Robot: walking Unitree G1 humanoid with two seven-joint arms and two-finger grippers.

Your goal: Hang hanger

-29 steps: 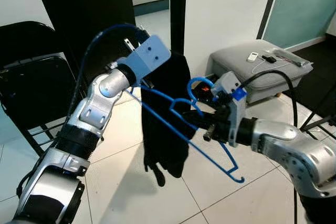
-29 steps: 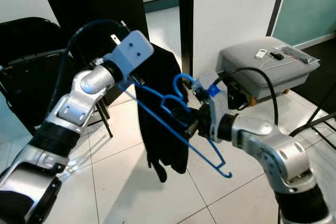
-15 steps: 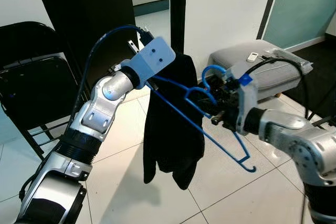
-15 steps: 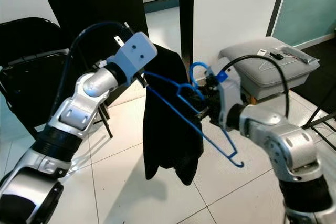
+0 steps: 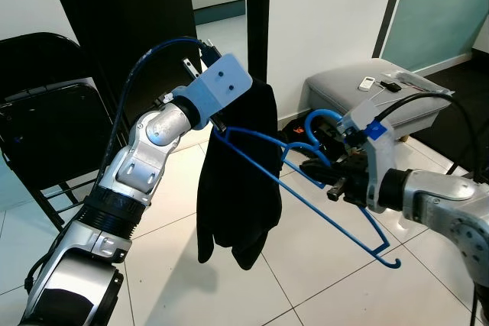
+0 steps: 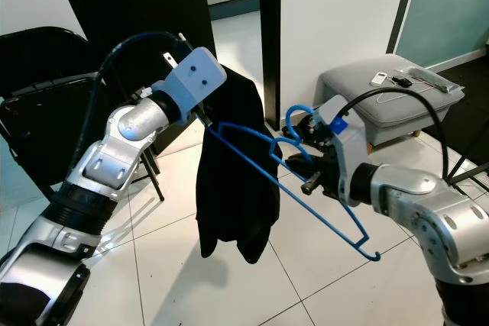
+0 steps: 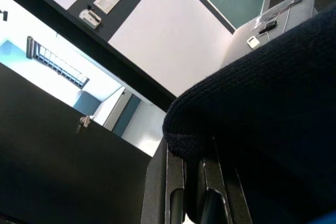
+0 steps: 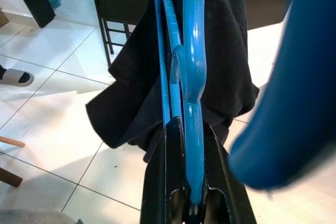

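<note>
Centrally, a black garment point(image 5: 237, 181) hangs over the floor tiles point(image 5: 176, 265), behind one end of a blue hanger point(image 5: 306, 196). Left of the garment stands a black folding chair point(image 5: 46, 127); right of it, a grey ottoman point(image 5: 344, 85) carries small devices. The left gripper point(image 7: 202, 203) pinches the garment's top edge. The right gripper point(image 8: 189, 192) is clamped on the hanger's neck beside the garment.

The two head views look forward and down, sharing the blue hanger point(image 5: 306, 188) and black garment point(image 6: 233, 181). The left wrist view looks upward, very close on the garment. The right wrist view looks along the hanger, toward the floor.
</note>
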